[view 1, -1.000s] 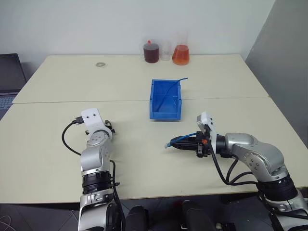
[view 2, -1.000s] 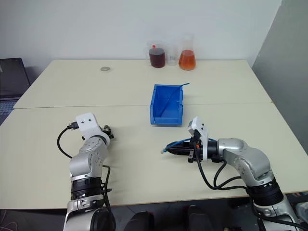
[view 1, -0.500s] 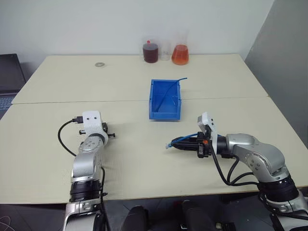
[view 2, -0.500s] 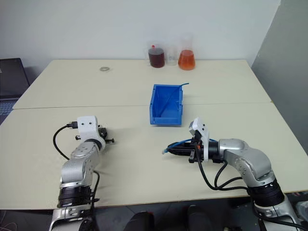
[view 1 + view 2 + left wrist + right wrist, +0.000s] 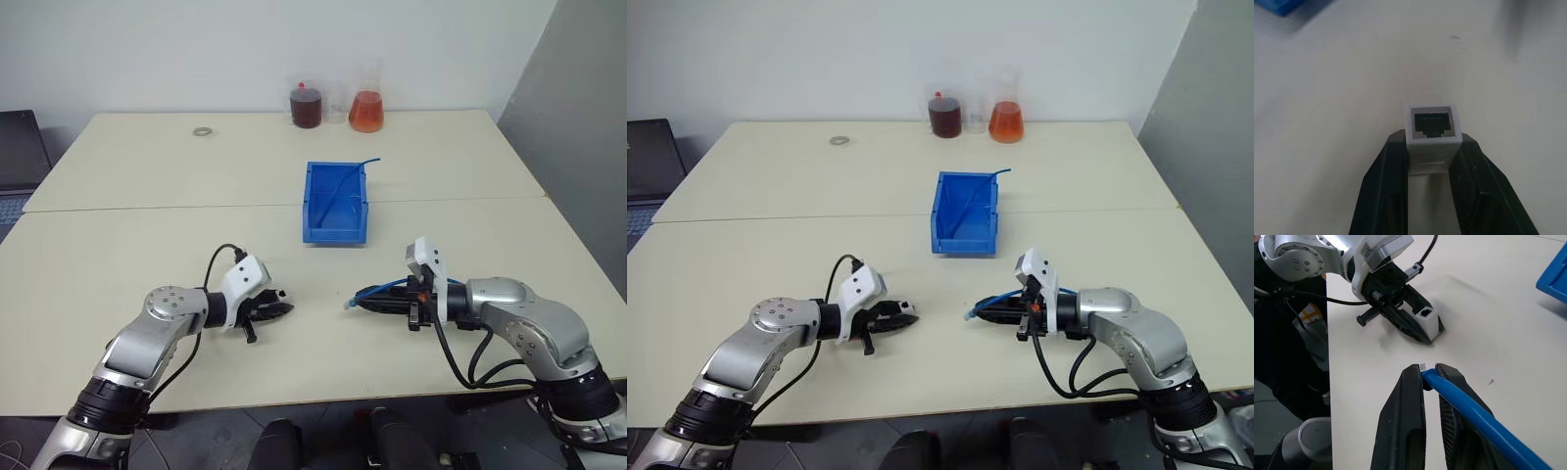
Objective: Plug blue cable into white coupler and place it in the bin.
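Since the earlier frames the left arm has been swung in from the left and turned, so that the left pincer (image 5: 893, 317) is now pointed to the right, across the near part of the cream tabletop (image 5: 118, 245). The tiny white boxy plastic coupler (image 5: 1431, 138) is clamped between its two black fingers, with the dark socket opening facing upward.

The right pincer (image 5: 364, 301) is pointed to the left and is closed on the thin bright-blue cable (image 5: 1469, 404), just behind the small clear plug at its end.

Plug and socket are not yet faced toward each other and are still apart, with bare tabletop between them. The two long axes are not yet in line, so the coming insertion is judged to depend on turning the socket toward the plug before closing this gap straight.

The small bright-blue rectangular plastic bin (image 5: 336, 204) is standing farther away, beyond the gap, with another thin blue cable (image 5: 345, 182) already in it.
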You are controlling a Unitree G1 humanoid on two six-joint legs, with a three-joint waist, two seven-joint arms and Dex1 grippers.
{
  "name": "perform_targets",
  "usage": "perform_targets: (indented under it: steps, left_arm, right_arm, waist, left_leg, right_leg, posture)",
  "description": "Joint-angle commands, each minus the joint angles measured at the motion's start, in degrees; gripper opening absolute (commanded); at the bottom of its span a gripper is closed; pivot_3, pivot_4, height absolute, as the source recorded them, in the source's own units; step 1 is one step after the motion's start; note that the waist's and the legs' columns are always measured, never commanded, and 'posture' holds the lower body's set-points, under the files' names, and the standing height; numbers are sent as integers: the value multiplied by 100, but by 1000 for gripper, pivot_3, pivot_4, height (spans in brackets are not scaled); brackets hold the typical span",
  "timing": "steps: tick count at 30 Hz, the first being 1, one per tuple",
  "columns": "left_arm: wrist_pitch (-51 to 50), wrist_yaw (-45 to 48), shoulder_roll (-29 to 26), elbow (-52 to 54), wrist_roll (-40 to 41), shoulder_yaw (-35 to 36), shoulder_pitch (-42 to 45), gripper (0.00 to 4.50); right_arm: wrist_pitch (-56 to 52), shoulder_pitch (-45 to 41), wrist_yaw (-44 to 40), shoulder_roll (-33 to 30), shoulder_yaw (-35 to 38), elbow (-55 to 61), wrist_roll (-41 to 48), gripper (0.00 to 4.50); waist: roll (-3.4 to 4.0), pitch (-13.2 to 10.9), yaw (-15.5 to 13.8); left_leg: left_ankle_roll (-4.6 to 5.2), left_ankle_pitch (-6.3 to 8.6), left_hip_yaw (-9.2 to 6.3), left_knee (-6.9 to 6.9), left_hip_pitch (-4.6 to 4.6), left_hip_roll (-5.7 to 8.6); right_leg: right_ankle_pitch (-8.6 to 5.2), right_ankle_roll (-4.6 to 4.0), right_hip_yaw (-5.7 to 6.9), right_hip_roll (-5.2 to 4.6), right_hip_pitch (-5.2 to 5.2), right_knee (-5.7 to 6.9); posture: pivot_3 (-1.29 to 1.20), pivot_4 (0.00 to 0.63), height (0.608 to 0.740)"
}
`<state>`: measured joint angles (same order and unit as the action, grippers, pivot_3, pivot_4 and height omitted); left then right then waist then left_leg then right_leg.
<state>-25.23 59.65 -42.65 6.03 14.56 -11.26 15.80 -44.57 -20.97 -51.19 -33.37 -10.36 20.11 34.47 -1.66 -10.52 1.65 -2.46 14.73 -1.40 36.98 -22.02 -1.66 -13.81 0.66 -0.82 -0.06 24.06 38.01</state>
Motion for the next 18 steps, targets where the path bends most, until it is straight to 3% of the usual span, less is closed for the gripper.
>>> perform_targets:
  steps: [1, 18]
  left_arm:
    - [726, 720, -160, -91, -286, -431, 211, 805]
    - [1604, 1443, -47, -847, -892, -1093, 298, 805]
  right_arm:
    - [124, 24, -17, -99, -1, 351, -79, 113]
    - [378, -181, -112, -73, -471, 378, -612, 113]
  waist:
    - [0, 0, -1]
    - [3, 3, -1]
  left_leg:
    - [0, 0, 1, 0, 0, 1]
    - [1, 0, 4, 0, 5, 1]
  right_leg:
    - [0, 0, 0, 0, 0, 0]
    - [0, 1, -2, 0, -3, -1]
  posture:
    - [0, 150, 740]
    - [0, 150, 740]
